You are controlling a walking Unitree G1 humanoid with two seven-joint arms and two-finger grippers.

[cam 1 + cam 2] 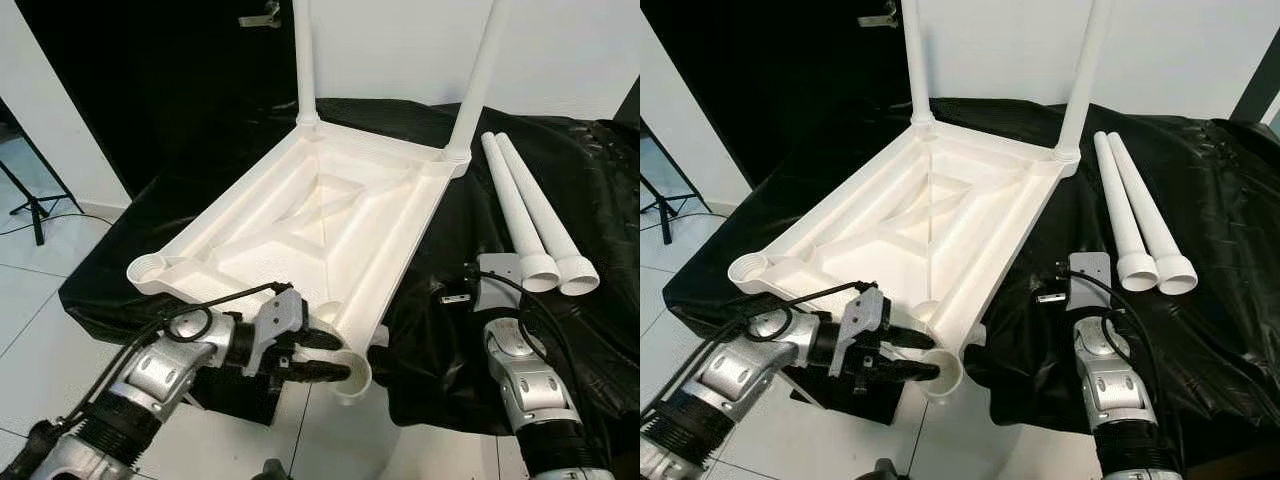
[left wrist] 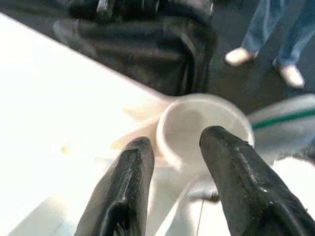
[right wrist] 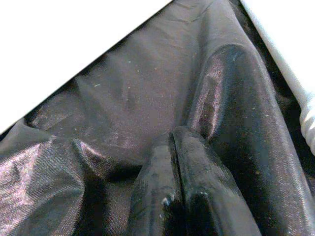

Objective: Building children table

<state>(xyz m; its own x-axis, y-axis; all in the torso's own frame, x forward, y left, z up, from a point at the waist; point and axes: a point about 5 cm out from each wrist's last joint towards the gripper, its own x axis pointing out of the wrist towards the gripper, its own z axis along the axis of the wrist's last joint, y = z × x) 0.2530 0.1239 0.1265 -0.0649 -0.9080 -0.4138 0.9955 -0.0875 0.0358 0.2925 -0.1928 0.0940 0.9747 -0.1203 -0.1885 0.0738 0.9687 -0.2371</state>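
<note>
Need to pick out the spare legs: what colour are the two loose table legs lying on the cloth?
Both loose legs are plain white, clearest in the left eye view.

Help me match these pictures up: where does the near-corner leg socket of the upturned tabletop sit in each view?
Left eye: leg socket, bottom centre, at left gripper.
Right eye, bottom centre-left.
Left wrist, between the black fingers.
Right wrist: absent.
Shared landmark: black cloth.

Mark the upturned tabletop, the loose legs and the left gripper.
tabletop (image 1: pixel 300 225): left eye view, ribbed underside.
loose legs (image 1: pixel 528 215): left eye view, mid-shaft.
left gripper (image 1: pixel 335 357): left eye view, between fingertips at the corner socket.
</note>
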